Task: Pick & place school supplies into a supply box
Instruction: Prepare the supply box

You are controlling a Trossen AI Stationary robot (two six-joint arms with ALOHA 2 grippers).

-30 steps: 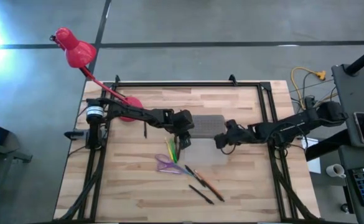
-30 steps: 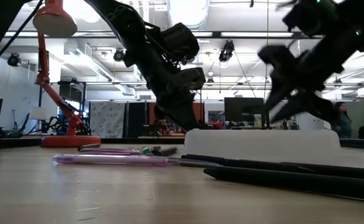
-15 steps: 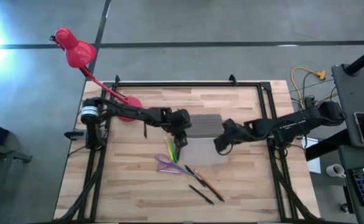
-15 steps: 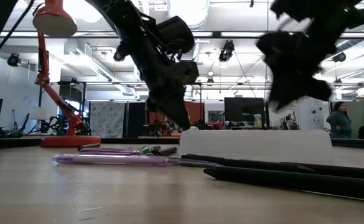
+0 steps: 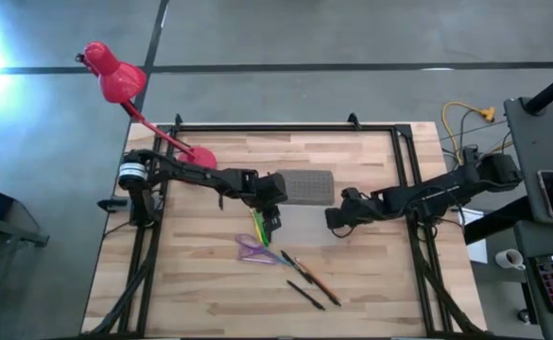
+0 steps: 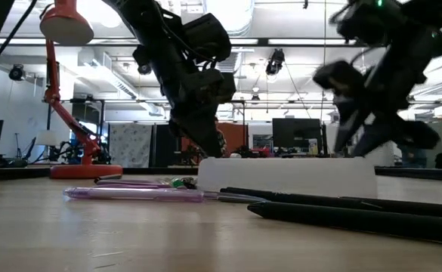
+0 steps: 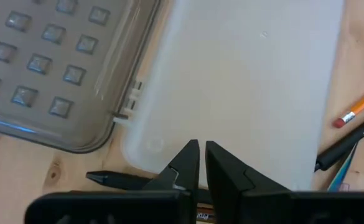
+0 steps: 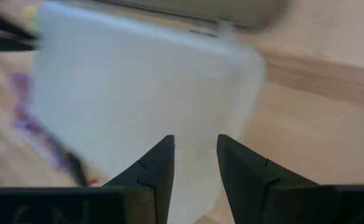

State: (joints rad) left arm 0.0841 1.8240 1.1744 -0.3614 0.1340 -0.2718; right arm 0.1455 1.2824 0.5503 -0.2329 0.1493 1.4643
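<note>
the pens (image 5: 300, 272) and scissors (image 5: 255, 250) wait near the table's front. behind them the supply box (image 5: 304, 223) has slid left, lid (image 5: 309, 186) flipped open. left gripper (image 5: 272, 223) stays pinched together on nothing, right gripper (image 5: 334, 218) partly spread, empty. packing can start.

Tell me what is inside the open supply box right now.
Nothing shows inside the supply box: the left wrist view sees only its bare, pale floor. The strip nearest the left gripper is covered by its shut fingers. The pencils and scissors lie outside on the table.
</note>
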